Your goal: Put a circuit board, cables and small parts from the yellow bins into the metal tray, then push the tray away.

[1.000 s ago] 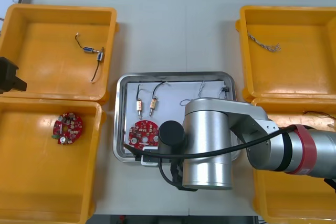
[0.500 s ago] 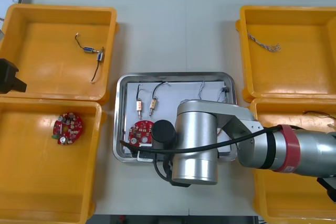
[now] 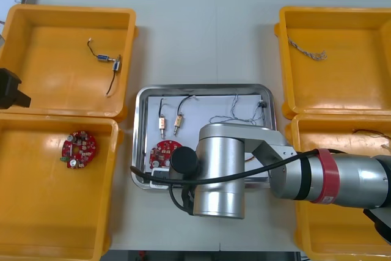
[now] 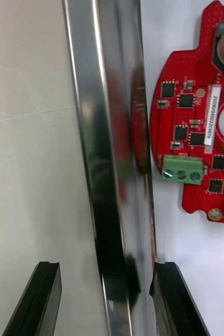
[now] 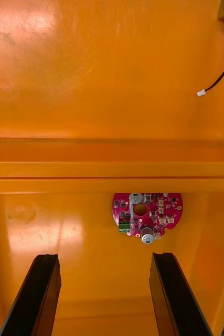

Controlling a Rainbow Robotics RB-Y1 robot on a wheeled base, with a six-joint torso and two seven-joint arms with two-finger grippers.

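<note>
Right wrist view: my right gripper [image 4: 104,273], fingers spread, has slid left astride the rim of the shiny metal tray [image 4: 109,157]; round red circuit board [image 4: 195,121] lies inside; pushing comes next, I reckon; left gripper [image 5: 104,262], spread, parked over yellow plastic bins [image 5: 91,168].

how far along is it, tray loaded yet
Loading looks done: the metal tray holds a circuit board, cables and small metal parts. In hand: the right gripper, open, straddles the tray's near rim. To do: pushing the tray away. The left gripper hangs open over the left bins.
</note>
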